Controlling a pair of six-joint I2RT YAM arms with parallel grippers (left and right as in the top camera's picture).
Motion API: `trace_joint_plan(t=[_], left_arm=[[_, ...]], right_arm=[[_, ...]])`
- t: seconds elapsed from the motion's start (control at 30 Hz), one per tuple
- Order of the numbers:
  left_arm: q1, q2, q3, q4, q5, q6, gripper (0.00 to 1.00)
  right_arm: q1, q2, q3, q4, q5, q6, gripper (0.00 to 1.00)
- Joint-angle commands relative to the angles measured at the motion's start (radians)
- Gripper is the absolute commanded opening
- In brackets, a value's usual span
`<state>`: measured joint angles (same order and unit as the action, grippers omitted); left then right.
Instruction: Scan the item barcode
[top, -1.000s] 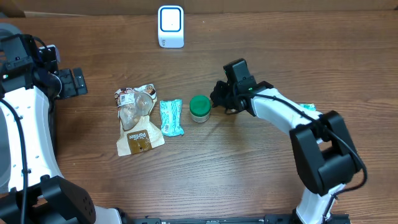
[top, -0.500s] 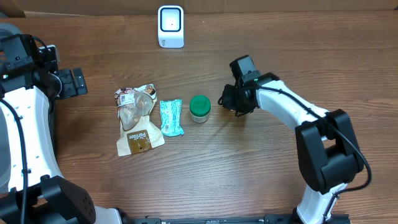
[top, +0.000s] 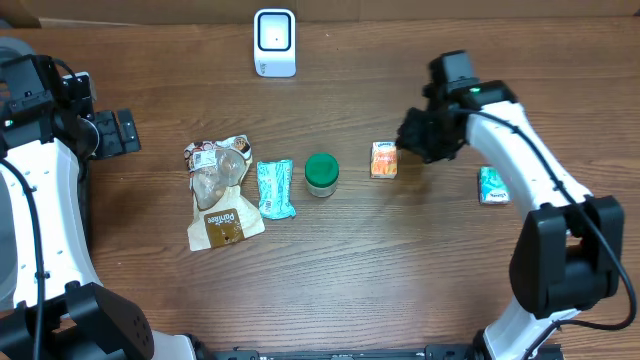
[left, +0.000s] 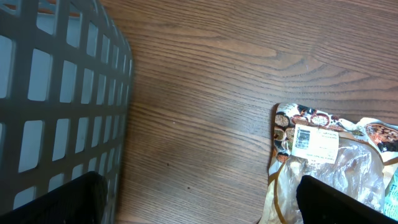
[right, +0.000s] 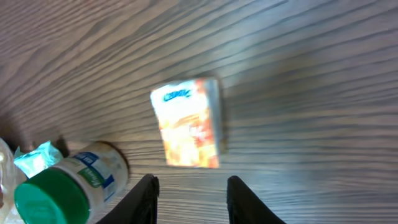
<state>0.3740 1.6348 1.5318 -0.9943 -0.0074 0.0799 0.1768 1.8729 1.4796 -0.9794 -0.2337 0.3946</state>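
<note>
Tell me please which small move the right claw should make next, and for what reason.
Probably move the right claw back down to the orange box. The orange box lies free on the table before the open claw, in line with the green-lidded jar, but it does not seem done yet.

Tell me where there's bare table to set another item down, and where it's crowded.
Bare wood: the wide strip along the near edge, in front of the snack bag and green-lidded jar; also the band between the scanner and that row. Crowded: snack bag, teal packet and jar sit close together, with the orange box beside the right gripper.
</note>
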Motion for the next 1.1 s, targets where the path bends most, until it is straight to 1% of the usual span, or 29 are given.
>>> trace_joint_plan(t=[0.0,0.03,0.23,0.53,0.6,0.63,0.73,0.77,0.97,1.07], left_arm=[[0.011,-0.005,-0.005,0.004,-0.007,-0.013,1.0],[0.011,-0.005,-0.005,0.005,-0.006,-0.013,0.99],[0.011,-0.005,-0.005,0.004,-0.007,-0.013,0.99],[0.011,-0.005,-0.005,0.005,-0.006,-0.013,1.0],[0.011,-0.005,-0.005,0.004,-0.007,-0.013,0.99],[0.011,-0.005,-0.005,0.004,-0.006,-0.013,1.0],[0.011,-0.005,-0.005,0.004,-0.006,-0.013,1.0],[0.011,-0.005,-0.005,0.004,-0.006,-0.013,0.99],[0.011,-0.005,-0.005,0.004,-0.007,-0.013,1.0],[0.011,-0.005,-0.005,0.004,-0.006,-0.013,1.0]], right_arm=[[-0.005,0.017,-0.018,0.008,-0.064,-0.064,0.38],[-0.004,0.025,-0.026,0.013,-0.065,-0.067,0.39],[-0.004,0.112,-0.066,0.068,-0.104,-0.085,0.4],[-0.002,0.224,-0.066,0.092,-0.106,-0.086,0.38],[0.0,0.233,-0.066,0.092,-0.106,-0.085,0.34],[0.0,0.237,-0.066,0.092,-0.106,-0.085,0.29],[0.0,0.237,-0.066,0.092,-0.11,-0.085,0.09],[-0.001,0.237,-0.066,0.091,-0.122,-0.081,0.04],[-0.011,0.237,-0.041,0.074,-0.234,-0.091,0.04],[-0.016,0.226,-0.001,0.042,-0.37,-0.152,0.04]])
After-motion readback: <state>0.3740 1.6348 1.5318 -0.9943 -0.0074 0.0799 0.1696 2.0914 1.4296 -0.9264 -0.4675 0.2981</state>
